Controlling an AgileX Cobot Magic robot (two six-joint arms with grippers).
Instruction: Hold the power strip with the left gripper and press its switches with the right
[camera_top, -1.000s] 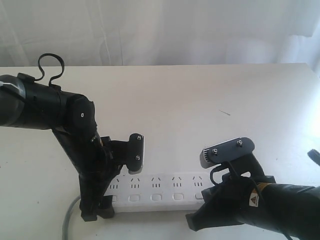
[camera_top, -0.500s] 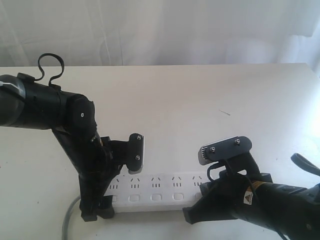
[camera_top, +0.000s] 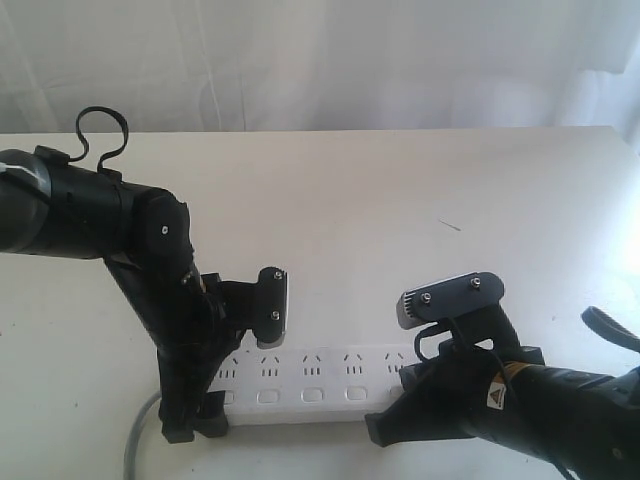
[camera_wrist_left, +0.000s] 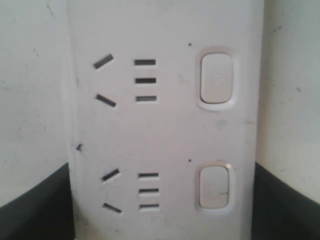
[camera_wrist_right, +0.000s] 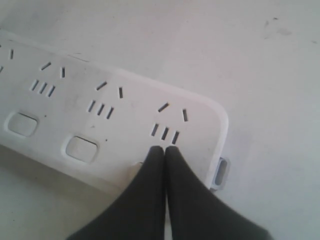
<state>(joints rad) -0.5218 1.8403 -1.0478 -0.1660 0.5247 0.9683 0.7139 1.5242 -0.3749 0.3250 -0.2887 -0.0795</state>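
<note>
The white power strip (camera_top: 320, 375) lies along the table's front, its grey cord (camera_top: 138, 445) trailing off at the left. My left gripper (camera_top: 232, 375) straddles its left end. In the left wrist view the black fingers (camera_wrist_left: 35, 205) press both long edges of the power strip (camera_wrist_left: 165, 130), beside two switches (camera_wrist_left: 216, 80). My right gripper (camera_top: 408, 385) is down on the strip's right end. Its gripper tips (camera_wrist_right: 164, 150) are shut together on top of the power strip (camera_wrist_right: 115, 115), just below the end socket. They cover the last switch there, and two switches (camera_wrist_right: 81, 148) show beside them.
The white table (camera_top: 400, 200) stretches back to a pale curtain (camera_top: 320, 60). A small dark mark (camera_top: 450, 225) lies on the right half. A hanging slot (camera_wrist_right: 220, 172) sticks out from the strip's end near my right jaws.
My right gripper has shifted slightly at the strip's right end, then stayed still. The left arm and the strip have not moved.
</note>
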